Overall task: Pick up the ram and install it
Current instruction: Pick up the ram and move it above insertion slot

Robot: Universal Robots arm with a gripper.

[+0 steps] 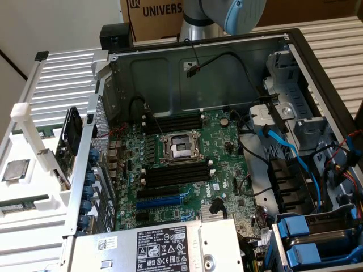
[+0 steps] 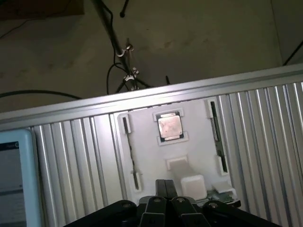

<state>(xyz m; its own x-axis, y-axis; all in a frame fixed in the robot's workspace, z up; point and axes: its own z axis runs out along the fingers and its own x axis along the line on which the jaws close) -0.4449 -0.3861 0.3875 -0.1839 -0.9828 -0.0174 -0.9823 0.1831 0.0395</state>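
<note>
A pale wall rises behind the ribbed metal counter, and a brown cardboard box with dark lettering stands at the back. In the wrist view a dull grey floor lies beyond the counter's edge, crossed by black cables and a thin metal pole.

Robotics lab: opened computer case on slatted aluminium bench.
</note>
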